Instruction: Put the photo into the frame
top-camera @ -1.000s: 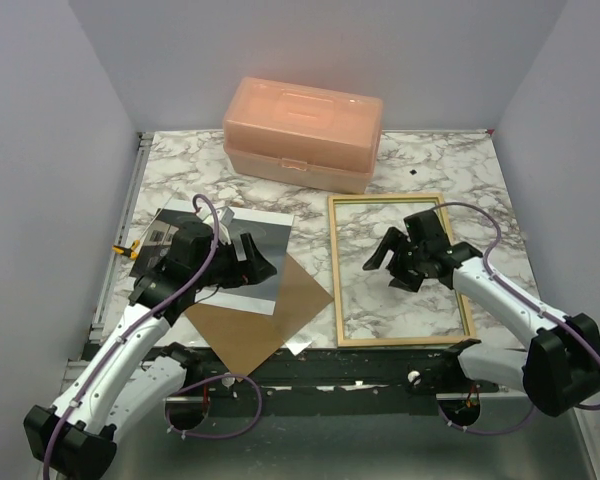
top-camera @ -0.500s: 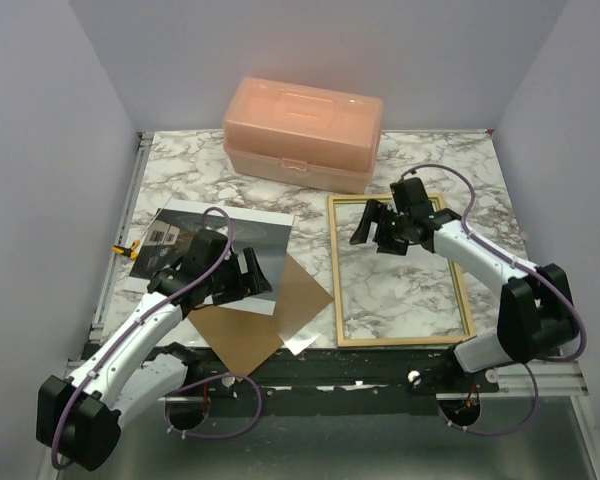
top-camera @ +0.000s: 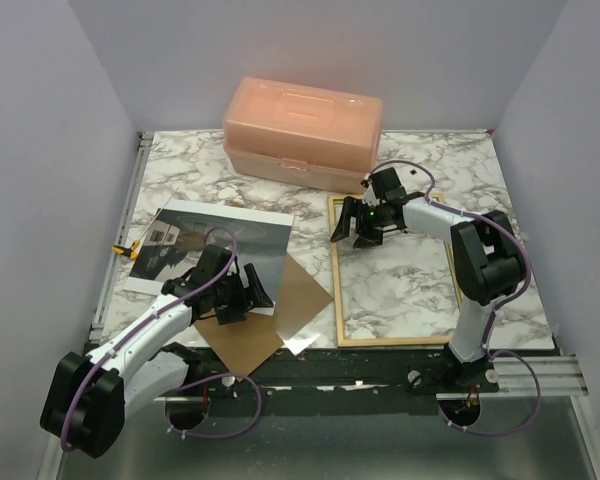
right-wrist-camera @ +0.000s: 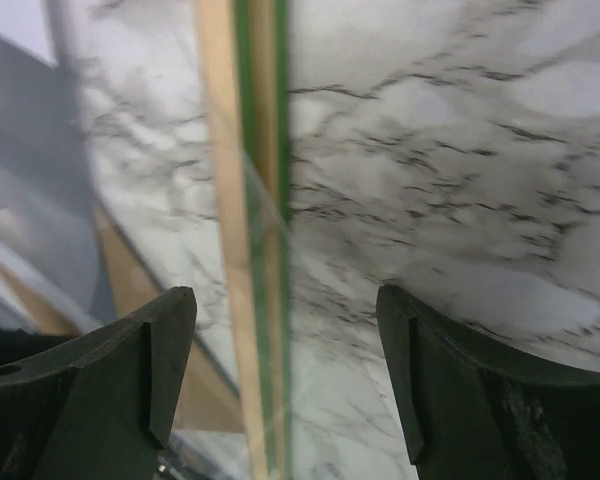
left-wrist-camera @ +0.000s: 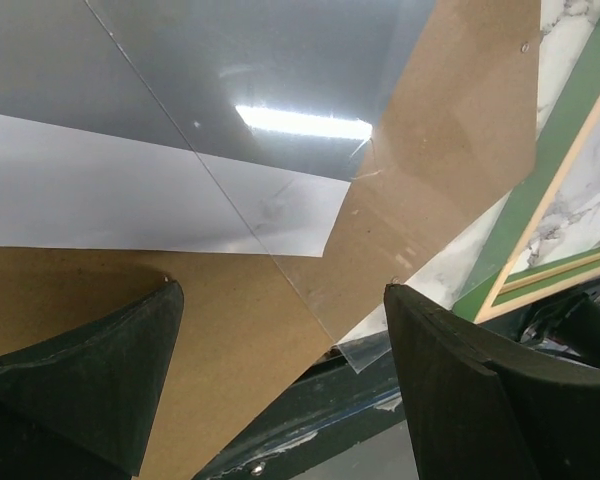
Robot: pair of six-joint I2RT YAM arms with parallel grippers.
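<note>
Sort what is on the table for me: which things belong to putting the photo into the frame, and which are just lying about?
Belong to the job:
- the photo
- the frame
- the brown backing board, partly under the photo

Just lying about:
- the peach plastic box at the back

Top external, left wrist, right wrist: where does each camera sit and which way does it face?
Top external: above, behind the bases, looking down on the table; both arms show.
Left wrist: on the left arm, looking past the left claw at the photo and backing board.
Right wrist: looking past the right claw onto the frame rail.
Shared: the frame shows in all three.
</note>
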